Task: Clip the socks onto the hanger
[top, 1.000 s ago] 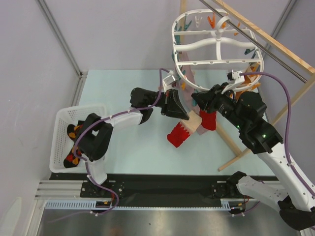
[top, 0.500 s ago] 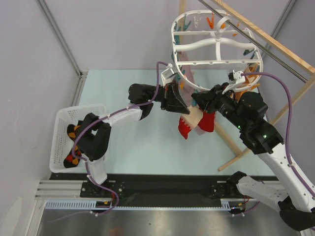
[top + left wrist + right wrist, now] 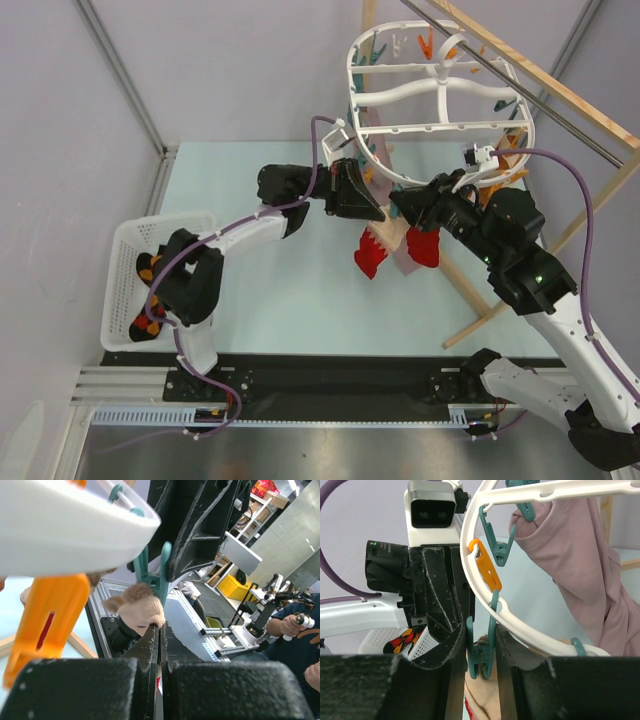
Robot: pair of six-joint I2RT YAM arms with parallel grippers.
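- Grey walls close in a pale green worktop (image 3: 270,300), with a white basket (image 3: 118,240) at its left edge.
- Two black socks with red and orange diamonds (image 3: 148,266) lie in that basket, well apart from both tools.
- At the far right, the round white hanger (image 3: 440,127) hangs from a slanted wooden rack (image 3: 560,85), with teal and orange clips dangling from its rim.
- Both arms reach to the near left part of the hanger's rim, and their tools meet there just beside each other.
- The left tool (image 3: 159,630) is pressed together, pinching the beige cuff of a red and beige sock (image 3: 372,255). A sliver of red shows in the seam between its fingers.
- The cuff pokes up from the left fingertips and touches the lower end of a teal clip (image 3: 481,660) that hangs from the rim.
- The right tool (image 3: 481,649) pinches that teal clip between its two fingers, from the side facing the left tool.
- Seen from above, the sock's red part hangs down between the two tools, above the worktop and not touching it.
- A mauve-pink cloth (image 3: 570,565) is held by another teal clip farther along the rim and drapes down just right of the sock.
- An orange clip (image 3: 487,570) hangs from the rim directly above the pinched teal clip.
- Just right of the pink cloth hangs another red piece of fabric (image 3: 425,245), partly hidden by the right arm.
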